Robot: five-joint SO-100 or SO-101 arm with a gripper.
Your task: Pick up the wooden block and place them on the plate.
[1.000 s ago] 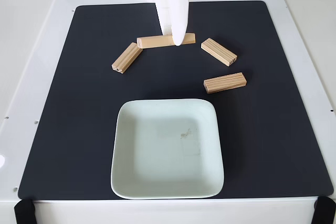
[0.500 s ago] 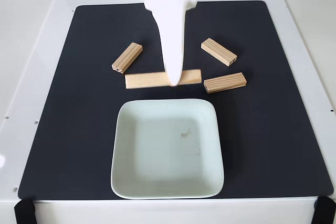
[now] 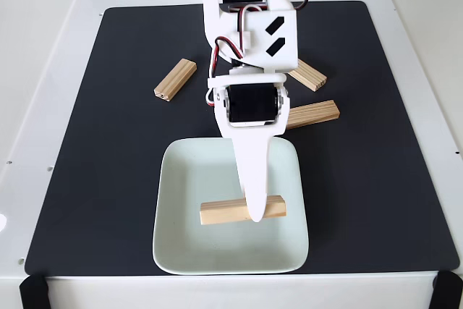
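Fixed view: the white gripper (image 3: 255,215) reaches down over the plate, and its fingers are clamped on a wooden block (image 3: 242,210).
Held block: it lies level, across the near half of the pale green plate (image 3: 177,251). (I cannot tell if it touches the plate or hangs just above it.)
What changed: a few seconds ago this block sat at the far side of the black mat (image 3: 391,179), then it was carried forward, and now it is over the plate.
What that means: the carry looks almost done. Letting go of the block is likely next.
Other blocks: three are still on the mat. The left block (image 3: 175,79) lies well apart from the plate. The right block (image 3: 312,113) lies near the plate's far corner. The far block (image 3: 309,75) peeks out from behind the arm (image 3: 249,34).
Still to do: those three blocks need moving too.
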